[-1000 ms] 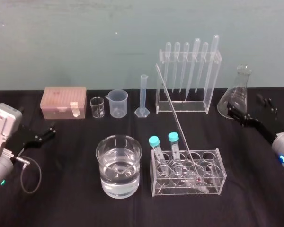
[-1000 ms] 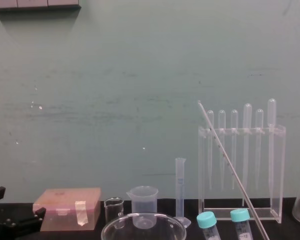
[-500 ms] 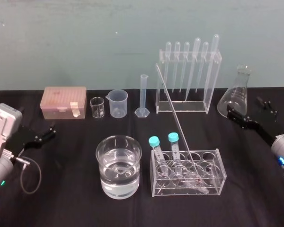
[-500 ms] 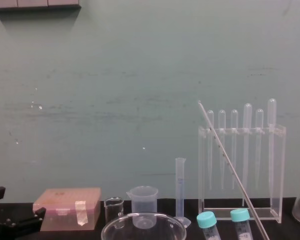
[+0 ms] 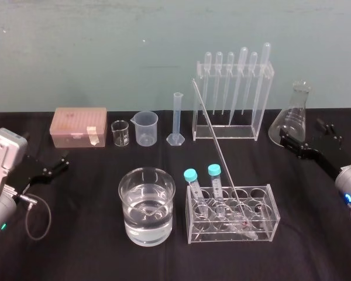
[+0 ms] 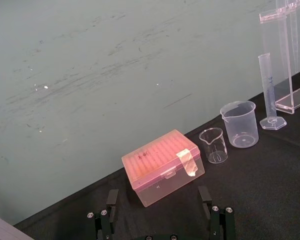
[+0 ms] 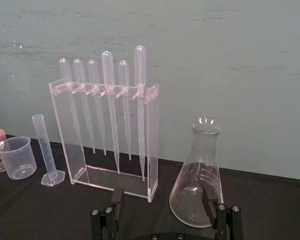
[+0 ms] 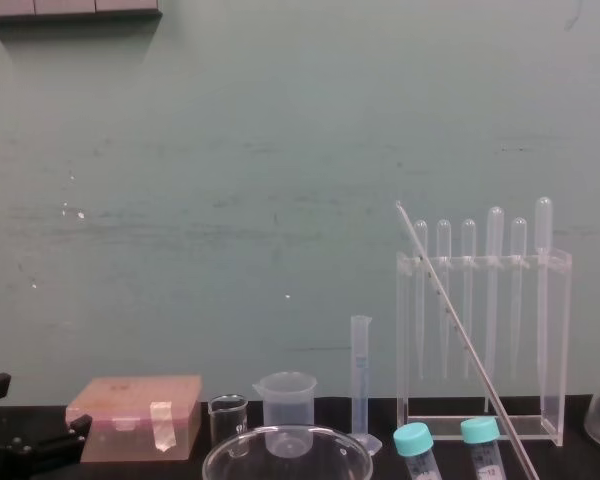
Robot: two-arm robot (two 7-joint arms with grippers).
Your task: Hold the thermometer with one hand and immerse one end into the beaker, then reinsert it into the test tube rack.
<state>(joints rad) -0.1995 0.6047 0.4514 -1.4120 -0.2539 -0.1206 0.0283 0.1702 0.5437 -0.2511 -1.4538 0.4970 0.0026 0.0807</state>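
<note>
The thermometer [image 5: 213, 143] is a long thin glass rod. It leans up and back out of the low clear test tube rack [image 5: 269, 202] at the front, with its red tip down inside. It also crosses the chest view [image 8: 458, 335]. The translucent plastic beaker [image 5: 146, 127] stands at the back, left of centre, also seen from the left wrist [image 6: 239, 125]. My right gripper [image 5: 300, 130] rests open at the far right beside a conical flask, its fingers [image 7: 222, 220] spread with nothing between them. My left gripper [image 5: 57, 165] rests open at the far left, also empty [image 6: 160, 225].
A wide glass beaker of water [image 5: 146, 213] sits left of the low rack, which holds two teal-capped tubes [image 5: 190, 175]. Along the back stand a pink box [image 5: 79, 126], a small glass beaker [image 5: 120, 133], a measuring cylinder [image 5: 176, 120], a tall pipette stand [image 5: 231, 99] and a conical flask [image 5: 292, 114].
My right gripper has stayed still beside the flask. The thermometer, beaker and left gripper have not moved.
</note>
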